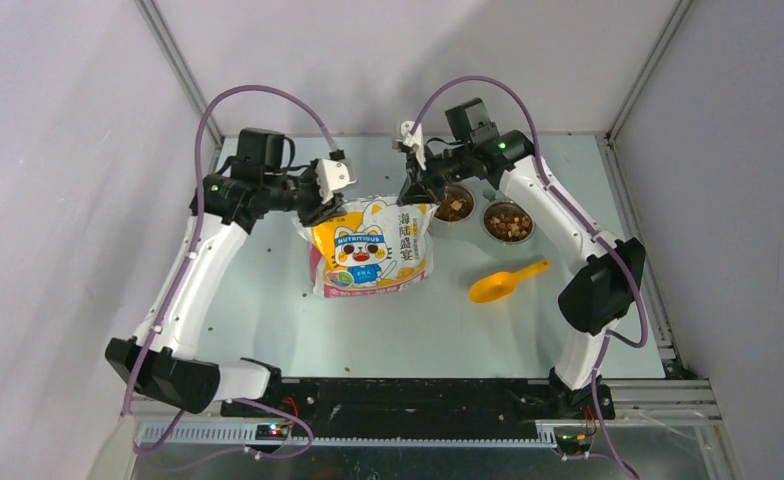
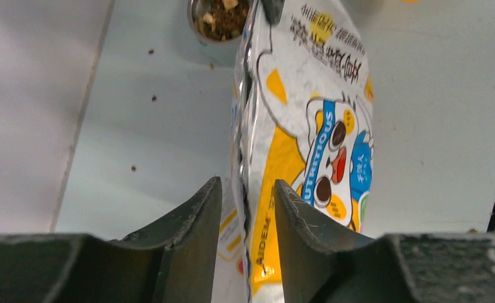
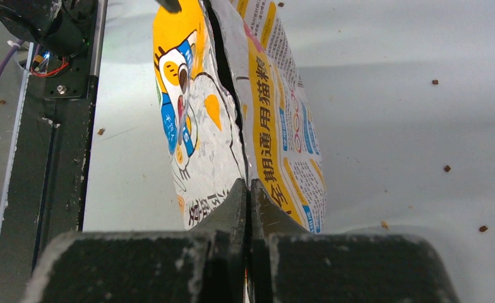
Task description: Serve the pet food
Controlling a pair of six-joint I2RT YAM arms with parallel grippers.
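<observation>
Right claw [image 3: 248, 184] pinched shut on one top corner of the bag [image 1: 373, 250], keeping it upright. Left claw [image 2: 248, 183] open, jaws straddling the opposite corner, probably to spread the mouth. Visible pet food [image 1: 509, 222] lies in two bowls [image 1: 531, 226] to the right of the bag.

**Count on the tabletop: pairs and singles**

There are two arms, the left arm [image 1: 193, 280] and the right arm [image 1: 558, 215]. Each ends in one gripper, making two: the left gripper [image 2: 248, 184] and the right gripper [image 3: 250, 184]. One printed cartoon-cat bag [image 1: 371, 250] is there, and one yellow scoop [image 1: 503, 283]. There are two round bowls [image 1: 472, 208] [image 1: 531, 228], each holding a portion of pet food [image 1: 455, 208], so two portions. One tabletop [image 1: 268, 320] carries them. At least three stray pellets [image 2: 154, 98] show in the left wrist view.
</observation>
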